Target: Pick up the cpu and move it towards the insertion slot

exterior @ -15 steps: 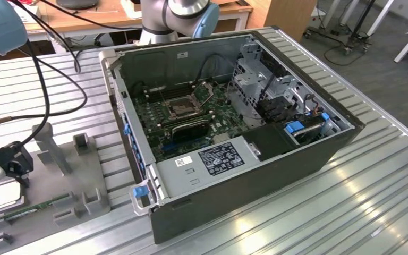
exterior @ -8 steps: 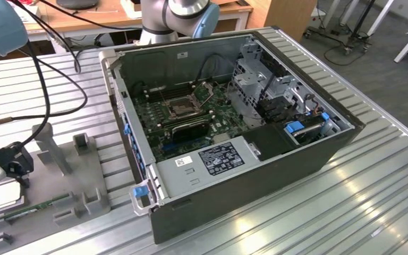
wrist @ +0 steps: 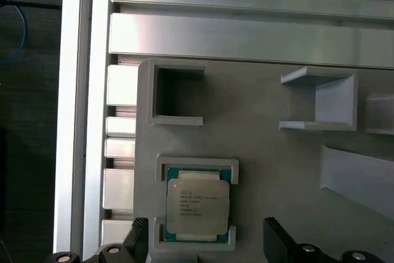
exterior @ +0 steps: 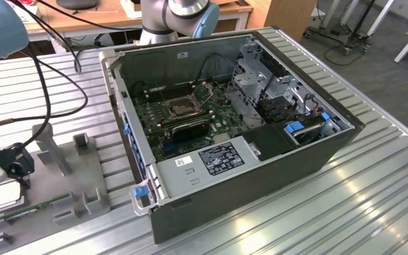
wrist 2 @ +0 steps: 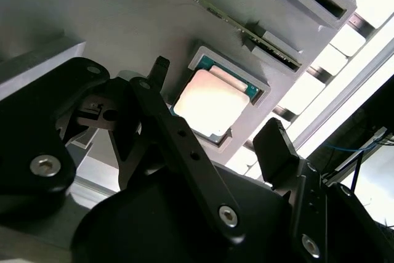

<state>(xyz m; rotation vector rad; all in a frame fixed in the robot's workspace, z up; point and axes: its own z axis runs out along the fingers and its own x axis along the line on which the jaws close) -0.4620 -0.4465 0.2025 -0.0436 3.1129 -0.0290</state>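
Your black gripper (wrist: 205, 225) hangs directly over the cpu (wrist: 197, 204), a small flat square chip with a pale silvery metal top. The cpu lies flat in its own recess of the grey plastic tray (wrist: 271, 177), which rests on the slatted aluminium counter (wrist: 246, 35). The fingers (wrist: 275, 238) are spread wide and grasp nothing. In both wrist views one stands on each side of the chip, so it sits midway between them. The chip is close to square, and its edges run square to the line joining the fingers. You cannot tell from these views how high the tips stand above the tray.

In the exterior view the wrist points down over the tray at the exterior view's left. The insertion slot (exterior: 179, 109), a square socket with a shiny metal frame on the green circuit board (exterior: 211, 119), lies well apart to the exterior view's right, inside the open dark computer case (exterior: 261, 175).
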